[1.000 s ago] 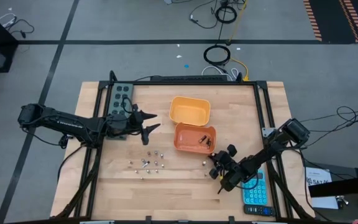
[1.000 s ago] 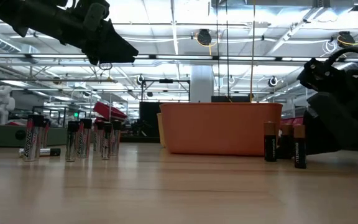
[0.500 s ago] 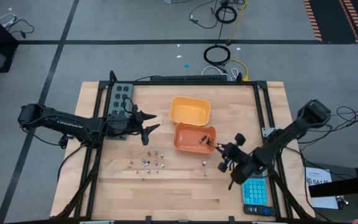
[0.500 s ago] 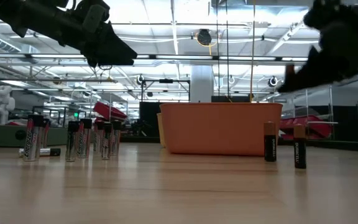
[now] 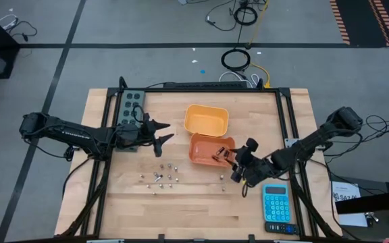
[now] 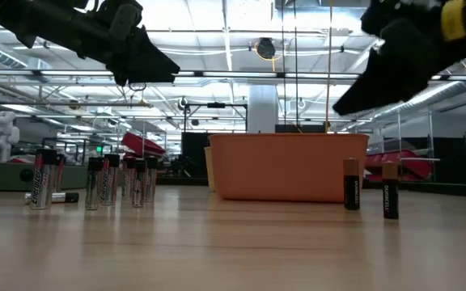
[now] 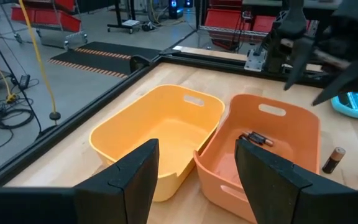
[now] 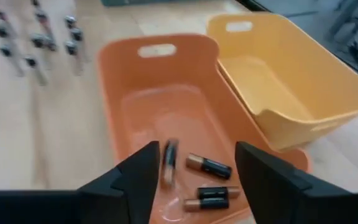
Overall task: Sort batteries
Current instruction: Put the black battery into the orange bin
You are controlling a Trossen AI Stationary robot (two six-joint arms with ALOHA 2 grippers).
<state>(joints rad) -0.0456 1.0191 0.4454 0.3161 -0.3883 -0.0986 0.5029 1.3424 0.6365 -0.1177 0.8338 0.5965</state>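
Two bins stand mid-table: a yellow one (image 5: pixel 206 119) and an orange one (image 5: pixel 208 148) holding some dark batteries (image 8: pixel 209 165). One of these (image 8: pixel 168 162) shows blurred. Several silvery batteries (image 5: pixel 161 177) stand upright on the wood to the bins' left and nearer. Two dark batteries (image 6: pixel 351 184) stand right of the orange bin. My right gripper (image 5: pixel 227 162) (image 8: pixel 194 152) hovers open above the orange bin's near right end, with nothing between its fingers. My left gripper (image 5: pixel 164 133) (image 7: pixel 196 146) hangs open left of the bins, well above the table.
A blue calculator (image 5: pixel 276 204) lies near the table's front right corner, under the right arm. A grey power strip (image 5: pixel 131 108) sits at the far left. Black frame rails (image 5: pixel 286 121) run along the table's edges.
My right gripper has risen from the table beside the calculator and gone toward the orange bin, where it now hangs above the bin's near right end. A dark battery inside the bin shows blurred, as if in motion.
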